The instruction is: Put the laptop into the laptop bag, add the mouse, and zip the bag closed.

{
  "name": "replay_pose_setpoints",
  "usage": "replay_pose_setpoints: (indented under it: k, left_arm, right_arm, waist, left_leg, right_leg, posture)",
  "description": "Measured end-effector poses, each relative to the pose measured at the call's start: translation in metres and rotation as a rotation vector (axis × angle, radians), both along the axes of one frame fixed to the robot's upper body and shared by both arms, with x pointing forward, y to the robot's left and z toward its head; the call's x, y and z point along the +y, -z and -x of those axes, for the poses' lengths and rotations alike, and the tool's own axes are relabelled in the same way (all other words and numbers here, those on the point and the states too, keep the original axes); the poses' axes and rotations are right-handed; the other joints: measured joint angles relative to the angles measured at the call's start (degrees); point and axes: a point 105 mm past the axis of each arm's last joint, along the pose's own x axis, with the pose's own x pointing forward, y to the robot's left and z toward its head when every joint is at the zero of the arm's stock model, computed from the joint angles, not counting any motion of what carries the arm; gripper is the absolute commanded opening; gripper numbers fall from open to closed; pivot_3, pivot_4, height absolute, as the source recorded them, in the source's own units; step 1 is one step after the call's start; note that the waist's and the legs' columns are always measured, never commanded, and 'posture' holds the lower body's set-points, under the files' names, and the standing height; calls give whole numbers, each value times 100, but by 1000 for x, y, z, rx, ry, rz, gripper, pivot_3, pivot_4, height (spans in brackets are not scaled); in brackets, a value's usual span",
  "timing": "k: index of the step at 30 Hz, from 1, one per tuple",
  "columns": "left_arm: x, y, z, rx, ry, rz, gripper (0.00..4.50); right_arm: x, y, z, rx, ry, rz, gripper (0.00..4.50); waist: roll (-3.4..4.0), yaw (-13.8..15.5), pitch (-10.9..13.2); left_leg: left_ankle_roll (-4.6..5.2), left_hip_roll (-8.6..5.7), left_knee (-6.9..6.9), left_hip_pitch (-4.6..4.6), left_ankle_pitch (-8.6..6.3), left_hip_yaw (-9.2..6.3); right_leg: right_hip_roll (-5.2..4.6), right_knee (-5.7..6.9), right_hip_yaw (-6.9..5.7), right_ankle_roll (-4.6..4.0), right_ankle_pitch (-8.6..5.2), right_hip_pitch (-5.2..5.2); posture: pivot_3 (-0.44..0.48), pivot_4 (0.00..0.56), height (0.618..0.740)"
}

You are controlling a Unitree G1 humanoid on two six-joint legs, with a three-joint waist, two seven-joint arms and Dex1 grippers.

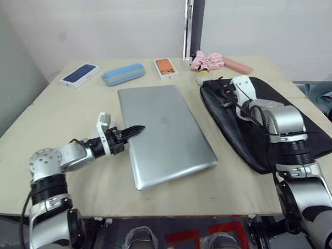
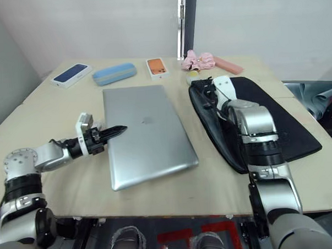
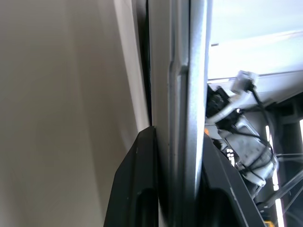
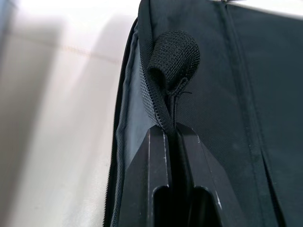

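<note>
With the left pincer (image 1: 134, 130) clamped on the laptop (image 1: 163, 133) edge (silver slab held up off the surface (image 1: 77, 112)) and the right pincer (image 4: 171, 135) pinching the laptop bag (image 1: 276, 125) flap, lift the mouth wide before sliding.

Soft, even light fell across the table (image 1: 72, 112) from above, and the shadows beneath the laptop (image 1: 166, 133) and the left gripper (image 1: 134, 131) were faint and short. The laptop's silver lid carried a dull, spread sheen rather than hard glare, while the laptop bag (image 1: 298, 124) on the right stayed dark, with little detail in its fabric. In the right wrist view the far part of the table was washed out nearly to white, and in the left wrist view the close fingers (image 3: 135, 189) were blurred and a bright band burned out.
</note>
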Motion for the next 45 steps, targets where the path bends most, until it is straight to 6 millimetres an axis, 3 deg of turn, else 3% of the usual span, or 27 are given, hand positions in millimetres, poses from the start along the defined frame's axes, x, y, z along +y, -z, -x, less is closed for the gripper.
replay_pose_setpoints:
  k: [5,10,16,30,37,45]
  left_arm:
    - [-17,1,0,30,-20,97,282]
    - [-38,6,-7,114,-45,137,282]
    - [-61,-3,-1,100,24,160,282]
    - [-92,8,9,88,188,59,282]
    - [-101,0,-10,36,178,55,282]
    - [-108,12,-34,53,121,18,282]
  right_arm:
    - [3,-7,9,20,-1,-11,27]
    - [13,-30,14,-25,-24,-6,27]
    - [13,-28,16,-11,-18,-5,27]
    - [16,-25,17,6,-14,-16,27]
    - [29,-26,21,-1,-44,-37,27]
    - [45,-16,30,34,-66,-80,27]
  waist:
    - [1,-2,1]
    - [1,18,1]
    - [1,27,1]
    - [3,4,2]
    - [3,-5,2]
    - [6,29,3]
  left_leg:
    - [0,-1,-1,-1,0,2]
    - [-1,-1,1,0,0,2]
    - [-1,-2,0,-1,0,4]
    - [-1,-2,6,4,1,8]
    - [2,-3,8,7,3,11]
    - [3,-4,6,5,4,11]
  right_leg:
    - [0,-2,3,2,1,-2]
    - [0,-2,5,7,4,-1]
    - [-1,-4,6,9,4,-2]
    - [0,4,14,15,7,-3]
    - [0,7,20,17,9,-2]
    - [-1,4,17,17,9,-3]
  posture:
    - [0,150,740]
    - [0,150,740]
    - [0,150,740]
    - [0,150,740]
    - [0,150,740]
    - [0,150,740]
